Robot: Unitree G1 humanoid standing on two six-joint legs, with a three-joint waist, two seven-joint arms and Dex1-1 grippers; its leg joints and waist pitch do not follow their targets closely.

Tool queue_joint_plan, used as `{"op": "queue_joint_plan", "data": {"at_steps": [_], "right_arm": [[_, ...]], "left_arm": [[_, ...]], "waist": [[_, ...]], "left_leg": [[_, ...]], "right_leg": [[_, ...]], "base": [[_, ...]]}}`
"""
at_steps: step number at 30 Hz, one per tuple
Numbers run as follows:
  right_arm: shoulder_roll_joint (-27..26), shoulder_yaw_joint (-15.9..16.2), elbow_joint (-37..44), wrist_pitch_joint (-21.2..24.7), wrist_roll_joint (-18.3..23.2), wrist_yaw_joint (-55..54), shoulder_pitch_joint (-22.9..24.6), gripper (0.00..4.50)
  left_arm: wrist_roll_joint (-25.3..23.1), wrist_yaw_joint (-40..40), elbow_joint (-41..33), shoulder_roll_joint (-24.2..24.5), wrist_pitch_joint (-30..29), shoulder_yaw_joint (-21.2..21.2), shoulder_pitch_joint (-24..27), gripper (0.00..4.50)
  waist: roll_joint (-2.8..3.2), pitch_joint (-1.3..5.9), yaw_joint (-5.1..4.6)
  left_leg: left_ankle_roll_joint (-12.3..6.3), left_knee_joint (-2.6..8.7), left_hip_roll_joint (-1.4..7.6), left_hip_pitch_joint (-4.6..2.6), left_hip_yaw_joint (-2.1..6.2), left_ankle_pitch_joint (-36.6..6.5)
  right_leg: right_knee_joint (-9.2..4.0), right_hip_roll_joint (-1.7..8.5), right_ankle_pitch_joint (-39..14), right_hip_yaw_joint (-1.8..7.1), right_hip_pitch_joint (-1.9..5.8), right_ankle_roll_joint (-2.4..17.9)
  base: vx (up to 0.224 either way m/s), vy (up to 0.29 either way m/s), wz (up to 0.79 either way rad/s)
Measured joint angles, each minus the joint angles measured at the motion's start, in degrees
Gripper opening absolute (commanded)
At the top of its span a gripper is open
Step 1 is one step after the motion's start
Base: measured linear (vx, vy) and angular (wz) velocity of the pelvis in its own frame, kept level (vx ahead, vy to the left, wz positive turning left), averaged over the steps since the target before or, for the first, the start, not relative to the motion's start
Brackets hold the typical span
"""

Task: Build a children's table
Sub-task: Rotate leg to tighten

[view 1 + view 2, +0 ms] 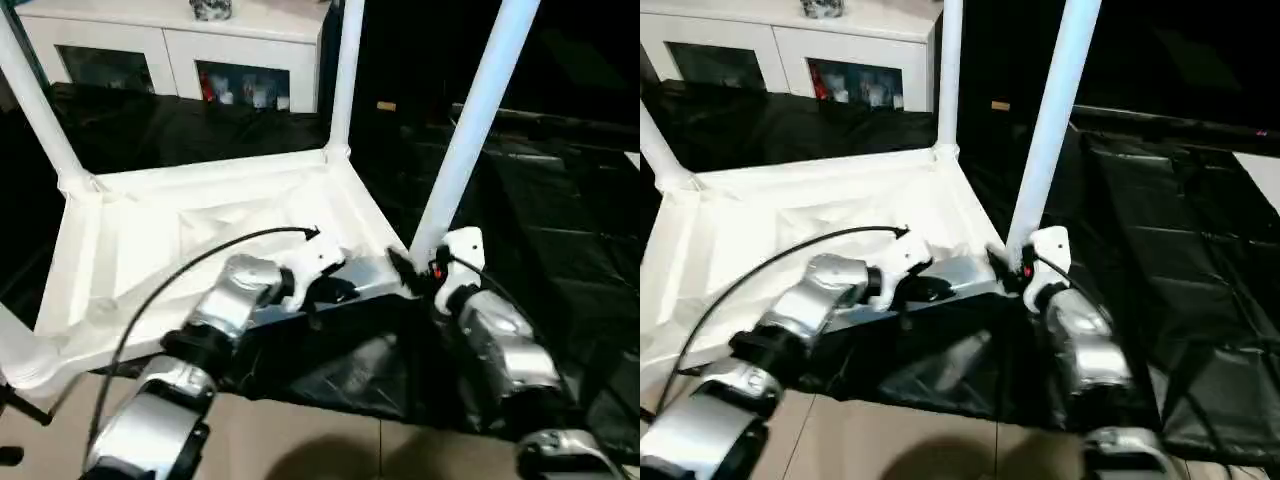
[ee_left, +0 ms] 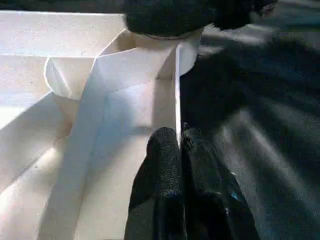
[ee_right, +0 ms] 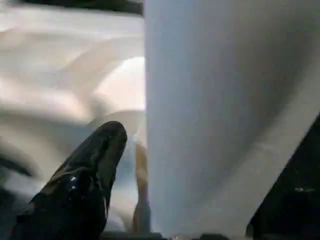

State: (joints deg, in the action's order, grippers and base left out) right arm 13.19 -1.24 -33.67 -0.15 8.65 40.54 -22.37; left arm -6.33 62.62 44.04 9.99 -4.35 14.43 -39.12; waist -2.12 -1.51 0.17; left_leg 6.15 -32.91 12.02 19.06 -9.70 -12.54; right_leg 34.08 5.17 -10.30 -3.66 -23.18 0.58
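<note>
The children's table lies upside down on a black sheet, its ribbed white top [image 1: 200,230] facing up. White legs stand in the corner sockets: far left [image 1: 40,110], far right [image 1: 345,70], near right [image 1: 470,130]. Part of another leg [image 1: 15,350] shows at the near left. My left gripper [image 1: 335,285] is shut on the top's thin near rim [image 2: 176,90], close to the near right corner. My right gripper [image 1: 405,268] sits at the base of the near right leg [image 3: 220,110]. One of its fingers [image 3: 100,150] stands a little apart from the tube, and the other is hidden behind it.
A white cabinet [image 1: 170,50] with glass doors stands at the back. The black sheet [image 1: 560,220] spreads wide to the right, with folds in it. Pale floor tiles [image 1: 300,440] show in front. A black cable [image 1: 200,255] arcs over my left forearm.
</note>
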Motion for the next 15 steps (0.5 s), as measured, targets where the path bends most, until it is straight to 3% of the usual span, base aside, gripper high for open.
{"op": "queue_joint_plan", "data": {"at_steps": [5,7,15], "right_arm": [[6.54,2.45,5.99,4.76,3.88,14.90,2.41,3.39],[8.25,3.73,7.30,6.48,5.02,20.16,2.54,3.03],[11.80,6.35,8.43,9.50,6.15,29.22,1.88,2.55]], "left_arm": [[1.56,7.38,0.06,3.14,2.51,0.42,-0.14,0.00],[2.04,10.33,0.21,4.55,3.39,0.41,-0.17,0.00],[2.63,16.65,1.80,6.19,4.62,1.25,-1.13,0.00]], "waist": [[0.04,-0.03,0.52],[-0.02,-0.06,0.38],[-0.14,-0.10,0.44]], "left_leg": [[-0.55,0.18,0.15,0.11,-0.09,0.36],[-0.61,0.11,0.15,0.18,-0.11,0.38],[-0.83,-0.17,0.08,0.34,-0.15,0.24]], "right_leg": [[0.03,-0.02,-0.33,-0.09,-0.02,-0.20],[-0.02,0.00,-0.40,-0.09,-0.02,-0.15],[0.03,0.13,-0.47,-0.07,-0.02,-0.02]], "base": [[0.000,0.000,0.00],[0.000,0.000,0.00],[0.000,0.000,0.00]]}}
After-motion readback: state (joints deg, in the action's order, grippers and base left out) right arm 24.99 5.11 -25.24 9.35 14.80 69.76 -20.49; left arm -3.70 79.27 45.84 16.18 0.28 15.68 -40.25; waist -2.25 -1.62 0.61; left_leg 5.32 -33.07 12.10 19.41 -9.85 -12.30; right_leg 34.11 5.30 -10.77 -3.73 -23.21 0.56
